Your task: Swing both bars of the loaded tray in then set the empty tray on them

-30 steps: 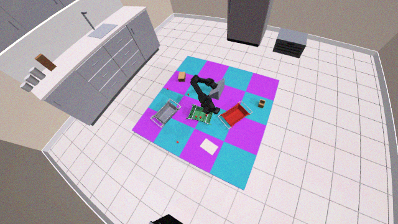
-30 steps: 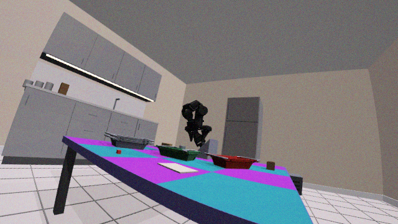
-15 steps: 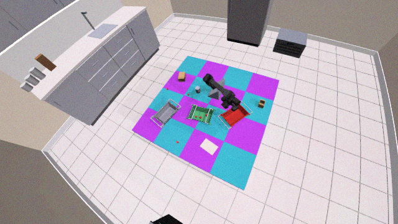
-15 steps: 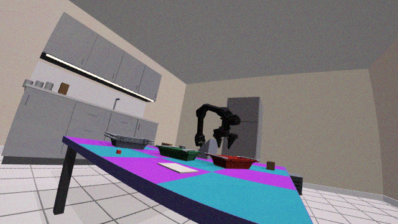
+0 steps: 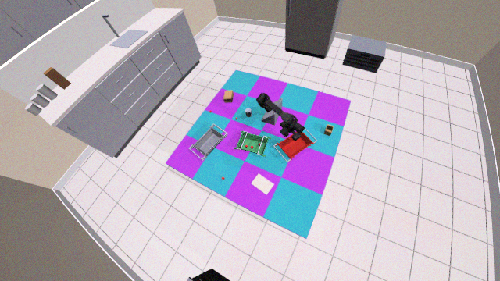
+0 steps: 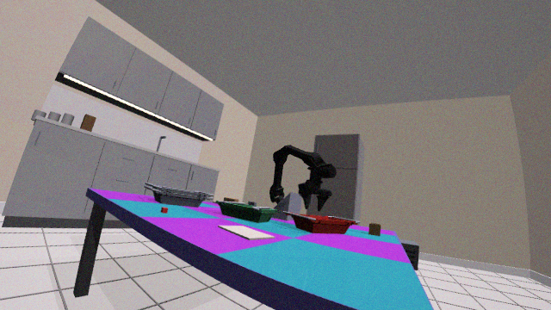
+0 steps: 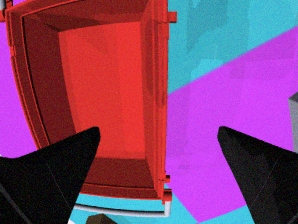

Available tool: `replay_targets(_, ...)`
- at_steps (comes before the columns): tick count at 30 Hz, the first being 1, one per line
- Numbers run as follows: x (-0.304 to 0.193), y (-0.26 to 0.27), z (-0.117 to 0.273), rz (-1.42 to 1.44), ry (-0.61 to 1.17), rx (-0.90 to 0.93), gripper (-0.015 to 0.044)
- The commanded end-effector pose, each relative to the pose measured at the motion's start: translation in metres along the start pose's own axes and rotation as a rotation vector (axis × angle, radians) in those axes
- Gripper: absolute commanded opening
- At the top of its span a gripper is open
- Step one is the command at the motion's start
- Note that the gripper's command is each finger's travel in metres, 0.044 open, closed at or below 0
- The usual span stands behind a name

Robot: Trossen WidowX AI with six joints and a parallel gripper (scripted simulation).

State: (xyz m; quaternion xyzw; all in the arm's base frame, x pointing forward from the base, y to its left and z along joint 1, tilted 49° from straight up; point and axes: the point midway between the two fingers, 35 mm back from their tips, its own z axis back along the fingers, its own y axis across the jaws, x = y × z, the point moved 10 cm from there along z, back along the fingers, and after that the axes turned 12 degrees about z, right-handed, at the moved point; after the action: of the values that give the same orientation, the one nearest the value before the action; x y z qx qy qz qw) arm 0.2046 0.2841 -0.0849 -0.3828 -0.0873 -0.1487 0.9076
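The green tray (image 5: 254, 140) (image 6: 245, 212) stands near the table's middle with several small red blocks inside. Its two wire bars (image 5: 263, 145) lie in across its top. The empty red tray (image 5: 293, 146) (image 6: 323, 225) (image 7: 110, 65) stands to its right in the top view, its bars out over the ends; one end bar (image 7: 120, 212) shows low in the wrist view. My gripper (image 5: 293, 135) (image 6: 313, 207) (image 7: 158, 132) is open and empty above the red tray's long side wall. In the wrist view one finger is over the tray's inside, the other beyond its outer side.
An empty grey tray (image 5: 208, 142) (image 6: 181, 198) with bars out stands left of the green one. A white card (image 5: 262, 183) (image 6: 246, 232) lies towards the front. A brown block (image 5: 329, 129) (image 6: 374, 229), tan box (image 5: 228, 96), small cylinder (image 5: 248, 112) and grey wedge (image 5: 269, 117) stand around.
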Motion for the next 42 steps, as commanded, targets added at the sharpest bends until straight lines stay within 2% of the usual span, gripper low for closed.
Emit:
replay_targets(1, -0.001, 0.000, -0.026, 0.009, 0.001, -0.022, 0.0440)
replay_targets(11, -0.002, -0.004, -0.073, 0.008, 0.000, -0.024, 0.0440)
replay_targets(25, -0.002, -0.004, -0.074, 0.008, 0.000, -0.024, 0.0440)
replay_targets(40, -0.002, -0.004, -0.074, 0.008, 0.000, -0.024, 0.0220)
replay_targets(42, -0.002, -0.004, -0.074, 0.008, 0.000, -0.024, 0.0207)
